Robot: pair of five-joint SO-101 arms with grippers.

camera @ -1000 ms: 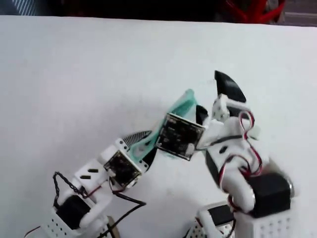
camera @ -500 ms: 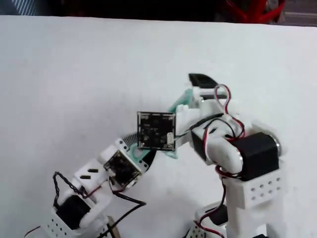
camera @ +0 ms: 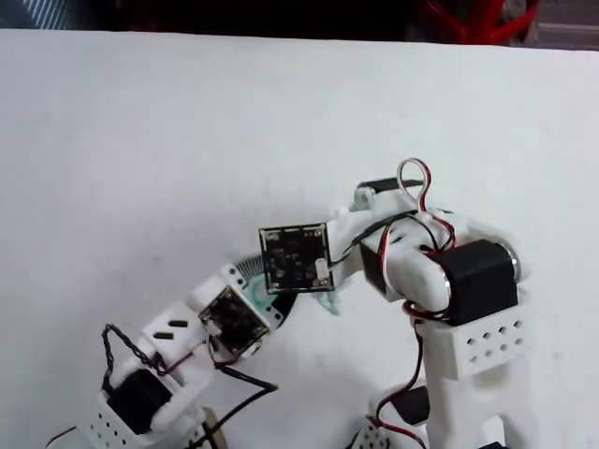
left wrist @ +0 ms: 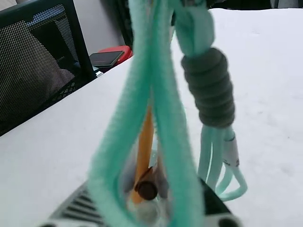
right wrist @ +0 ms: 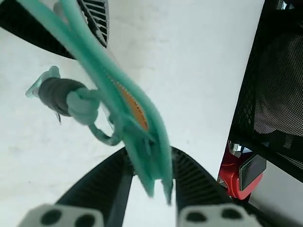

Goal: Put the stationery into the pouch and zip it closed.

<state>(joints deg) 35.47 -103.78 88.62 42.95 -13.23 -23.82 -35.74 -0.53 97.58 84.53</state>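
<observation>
The teal pouch (left wrist: pixel 161 118) hangs between both grippers, above the white table (camera: pixel 140 140). My left gripper (left wrist: pixel 147 208) is shut on one end, and the pouch mouth gapes in front of it with an orange pencil (left wrist: pixel 144 142) inside. A grey cord-wrapped zipper pull (left wrist: pixel 210 85) with teal loops dangles beside the mouth. My right gripper (right wrist: pixel 151 165) is shut on the other end of the pouch (right wrist: pixel 137 123), with the pull (right wrist: pixel 57 92) off to one side. From above, the right arm (camera: pixel 393 253) leans over the pouch (camera: pixel 329 301), hiding most of it; the left gripper (camera: pixel 257 279) sits beside it.
A black mesh chair (left wrist: pixel 33 71) and a red object (left wrist: pixel 111 54) stand off the table's edge. The chair (right wrist: pixel 279 94) also stands beyond the right gripper. Red framework (camera: pixel 477 19) lies past the far edge. Bare table stretches left and far.
The right arm has swung left and down over the pouch, its camera board now covering most of it. The left arm has stayed in place, still holding its end.
</observation>
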